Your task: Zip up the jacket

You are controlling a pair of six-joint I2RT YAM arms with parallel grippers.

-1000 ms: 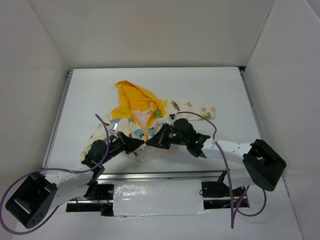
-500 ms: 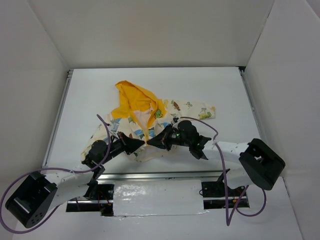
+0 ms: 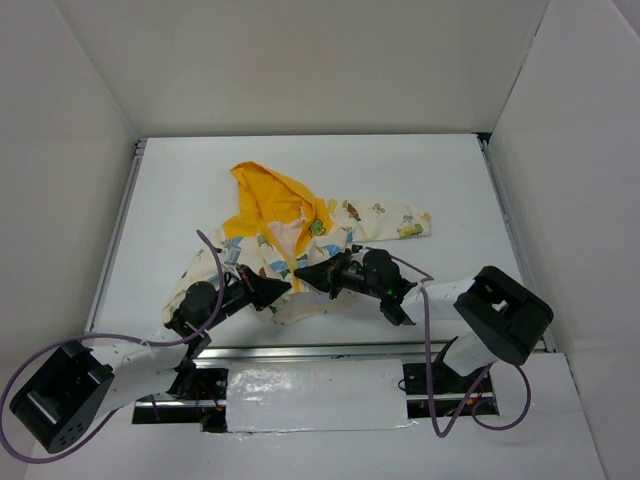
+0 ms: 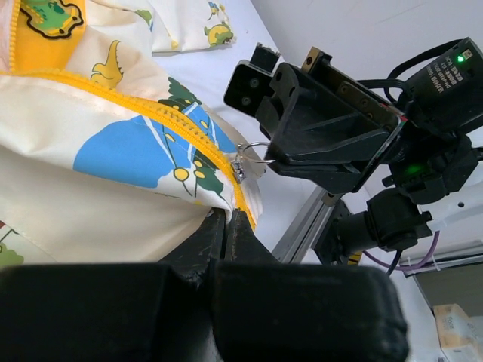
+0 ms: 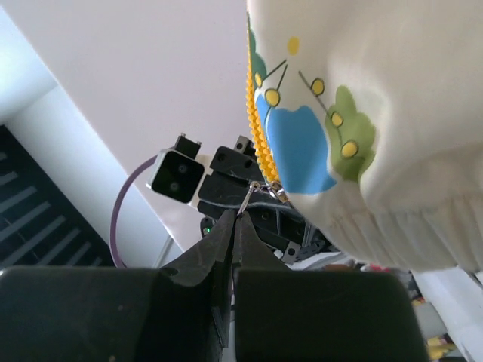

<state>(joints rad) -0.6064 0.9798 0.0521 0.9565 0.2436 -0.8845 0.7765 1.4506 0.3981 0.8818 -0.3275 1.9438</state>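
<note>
My left hand (image 4: 224, 226) pinches the jacket (image 4: 113, 151) hem and my right hand (image 5: 235, 219) clamps the zipper (image 5: 258, 128) by its ring. If I pull off-line, the ring could slip free.

We see the jacket (image 3: 290, 245), cream with cartoon prints, lying crumpled, yellow hood (image 3: 268, 200) farthest from us, zipper slider (image 4: 240, 170) near the hem.

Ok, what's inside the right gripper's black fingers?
The silver ring pull of the yellow zipper on the cream cartoon-print jacket. The right gripper is shut on it; the part of the ring between the pads is hidden.
</note>
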